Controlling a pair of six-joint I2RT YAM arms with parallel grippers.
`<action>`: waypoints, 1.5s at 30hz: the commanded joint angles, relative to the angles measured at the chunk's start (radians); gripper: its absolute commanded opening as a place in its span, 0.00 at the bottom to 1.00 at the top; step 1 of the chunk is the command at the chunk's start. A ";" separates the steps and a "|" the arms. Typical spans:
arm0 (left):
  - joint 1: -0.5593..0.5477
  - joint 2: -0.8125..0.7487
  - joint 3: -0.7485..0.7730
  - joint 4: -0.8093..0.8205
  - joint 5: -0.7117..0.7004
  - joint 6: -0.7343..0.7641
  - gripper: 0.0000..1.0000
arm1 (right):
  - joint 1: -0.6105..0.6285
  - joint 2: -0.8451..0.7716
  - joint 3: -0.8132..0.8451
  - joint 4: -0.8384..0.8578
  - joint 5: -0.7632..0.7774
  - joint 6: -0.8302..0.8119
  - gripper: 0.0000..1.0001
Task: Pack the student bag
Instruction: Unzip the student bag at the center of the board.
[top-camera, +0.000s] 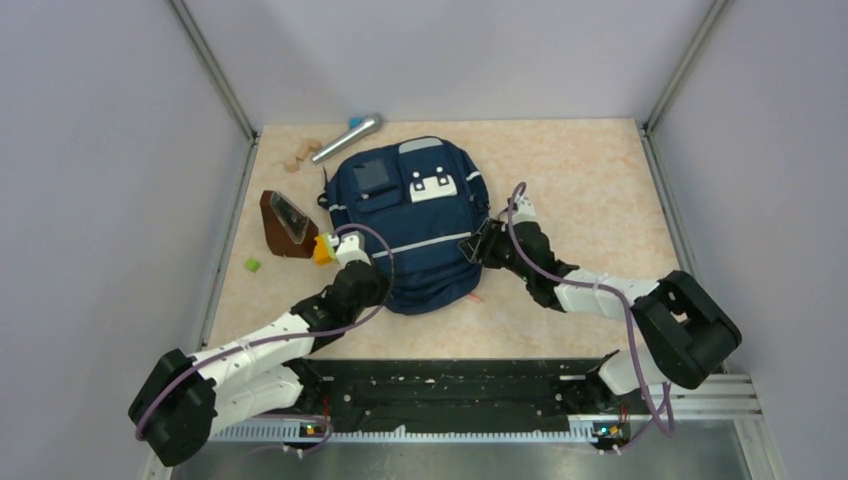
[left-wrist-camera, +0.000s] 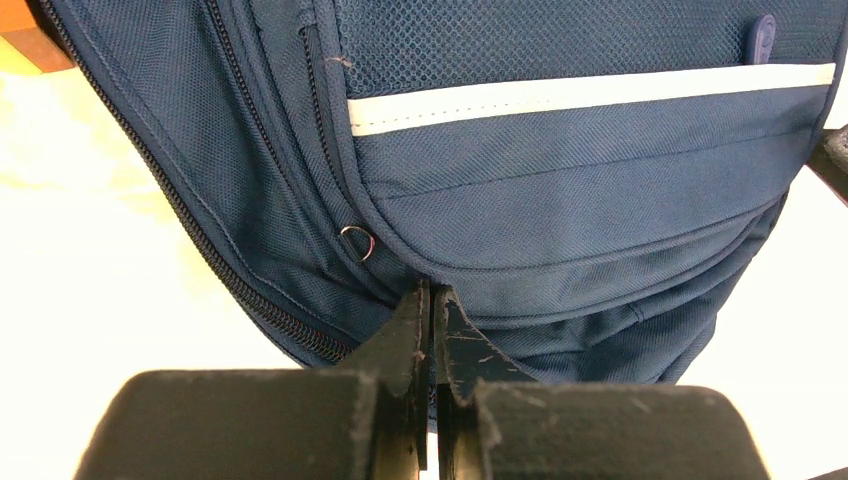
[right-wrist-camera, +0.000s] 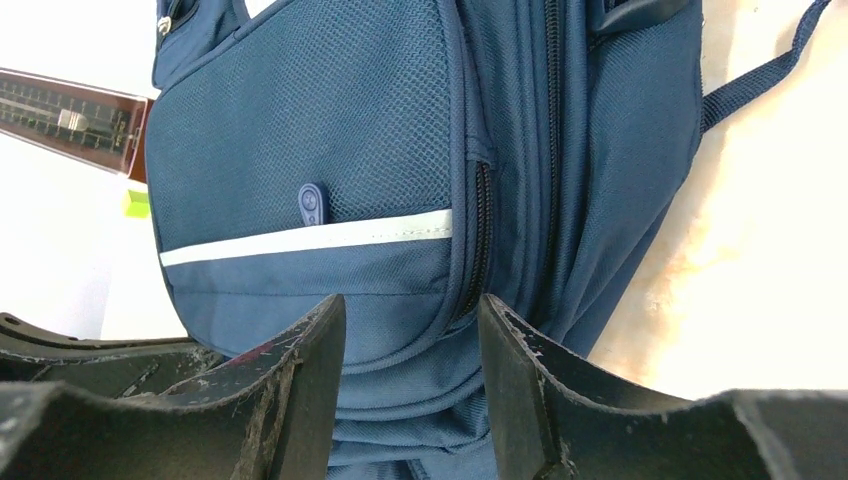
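The student bag (top-camera: 410, 225), navy with grey stripes and a white patch, lies flat in the middle of the table. My left gripper (top-camera: 353, 252) is at its near left edge. In the left wrist view the left gripper (left-wrist-camera: 433, 292) is shut, with nothing between the tips, by the bag's (left-wrist-camera: 560, 190) front-pocket seam, next to a small metal ring (left-wrist-camera: 357, 241). My right gripper (top-camera: 481, 243) is at the bag's right side. In the right wrist view the right gripper (right-wrist-camera: 412, 305) is open, and bunched bag (right-wrist-camera: 330, 130) fabric bulges between its fingers beside a zip (right-wrist-camera: 478, 240).
A brown triangular metronome (top-camera: 285, 222) lies left of the bag, with a yellow-orange piece (top-camera: 322, 250) and a green cube (top-camera: 252, 265) near it. A silver cylinder (top-camera: 347, 137) and wooden blocks (top-camera: 298, 158) lie at the back left. Walls enclose the table.
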 joint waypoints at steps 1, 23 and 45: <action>0.004 -0.017 0.027 -0.037 -0.076 0.019 0.00 | -0.003 -0.015 0.032 0.017 0.024 0.019 0.50; 0.089 -0.079 0.078 -0.132 -0.104 0.156 0.00 | -0.058 0.018 0.082 0.011 0.015 0.017 0.00; 0.249 0.055 0.149 0.104 -0.102 0.383 0.00 | -0.116 -0.017 0.099 -0.016 -0.100 -0.039 0.00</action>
